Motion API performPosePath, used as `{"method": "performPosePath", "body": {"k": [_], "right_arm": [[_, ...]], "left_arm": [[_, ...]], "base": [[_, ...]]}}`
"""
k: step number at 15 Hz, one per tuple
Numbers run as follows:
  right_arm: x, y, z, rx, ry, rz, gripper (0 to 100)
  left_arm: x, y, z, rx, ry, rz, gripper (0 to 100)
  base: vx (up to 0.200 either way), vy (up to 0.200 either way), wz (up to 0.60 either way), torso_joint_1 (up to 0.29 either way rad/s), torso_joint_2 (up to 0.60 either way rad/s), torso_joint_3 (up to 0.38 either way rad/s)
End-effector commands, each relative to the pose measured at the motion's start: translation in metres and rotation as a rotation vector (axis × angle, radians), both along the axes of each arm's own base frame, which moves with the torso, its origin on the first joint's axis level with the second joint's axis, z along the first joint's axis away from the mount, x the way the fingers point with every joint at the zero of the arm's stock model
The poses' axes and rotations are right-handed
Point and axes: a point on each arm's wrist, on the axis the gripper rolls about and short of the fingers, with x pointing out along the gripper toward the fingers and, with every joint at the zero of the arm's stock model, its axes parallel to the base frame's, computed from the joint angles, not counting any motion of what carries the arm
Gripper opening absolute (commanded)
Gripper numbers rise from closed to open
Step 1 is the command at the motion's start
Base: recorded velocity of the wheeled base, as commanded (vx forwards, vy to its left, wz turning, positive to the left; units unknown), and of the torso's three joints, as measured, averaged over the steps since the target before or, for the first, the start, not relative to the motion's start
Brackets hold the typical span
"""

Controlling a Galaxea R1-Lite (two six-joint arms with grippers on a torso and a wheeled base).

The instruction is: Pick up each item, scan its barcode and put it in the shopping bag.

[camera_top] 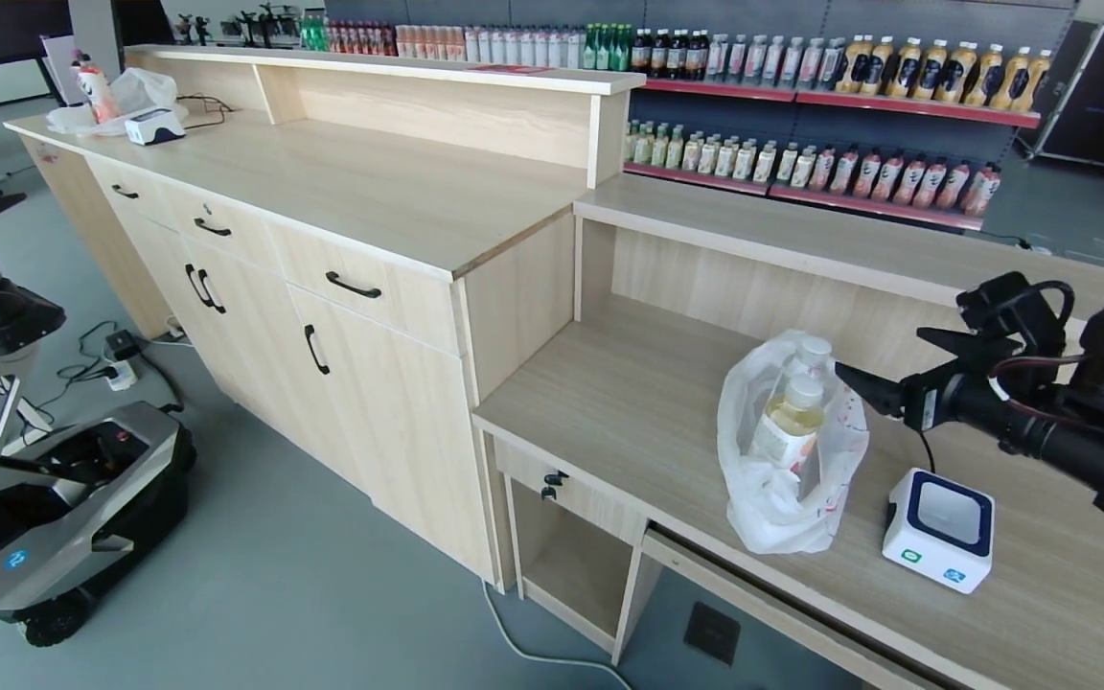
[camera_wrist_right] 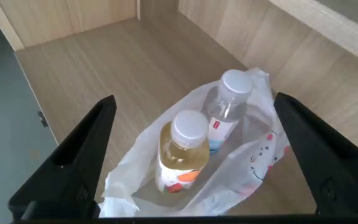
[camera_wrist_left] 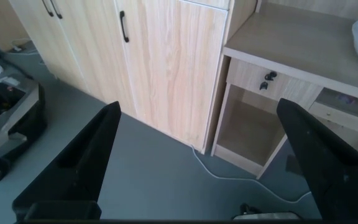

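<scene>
2 bottles part-hidden, shopping bag cropped

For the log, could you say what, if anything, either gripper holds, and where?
Nothing: both are open, the right gripper above the shopping bag, the left gripper over the floor.

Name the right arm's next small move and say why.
Probably pull the right pincer back from the bag. It is open and empty at the bag's mouth, and the yellow bottle and the clear bottle already stand inside, so its job there looks done.
</scene>
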Motion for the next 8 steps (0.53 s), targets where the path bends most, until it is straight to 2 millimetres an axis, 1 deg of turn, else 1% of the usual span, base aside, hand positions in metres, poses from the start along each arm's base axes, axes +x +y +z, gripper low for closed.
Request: {"method": "performPosePath", "body": {"k": [1,2,3,4,5,6,8], "right_arm": [[-0.046,-0.030,0.044,-0.079,-0.111,-0.155,100],[-0.054,-0.039,0.052,-0.072,-0.109,-0.280,100],[-0.059,-0.043,0.059,-0.072,-0.109,-0.347,100],[-0.062,-0.045,0.064,-0.069,-0.109,-0.367,100],[-0.071,-0.046,0.073,-0.052,-0.081,-0.390,100],[-0.081,-0.044,0.081,-0.011,-0.060,-0.417,100],[-0.093,-0.039,0.090,0.007,-0.002,-0.463,100]], "left_arm": [[0.000,0.000,0.000,0.000,0.000,0.000,100],[0.000,0.000,0.000,0.000,0.000,0.000,100],[0.000,0.000,0.000,0.000,0.000,0.000,100],[0.000,0.000,0.000,0.000,0.000,0.000,100],[0.000,0.000,0.000,0.000,0.000,0.000,100],[0.000,0.000,0.000,0.000,0.000,0.000,100],[0.000,0.000,0.000,0.000,0.000,0.000,100]], "base": [[0.000,0.000,-0.60,-0.012,0.00,-0.002],[0.000,0.000,-0.60,-0.002,0.00,0.002],[0.000,0.000,-0.60,0.012,0.00,0.007],[0.000,0.000,-0.60,0.002,0.00,0.012],[0.000,0.000,-0.60,-0.007,0.00,0.002],[0.000,0.000,-0.60,0.002,0.00,0.007],[0.000,0.000,-0.60,0.005,0.00,0.000]]}}
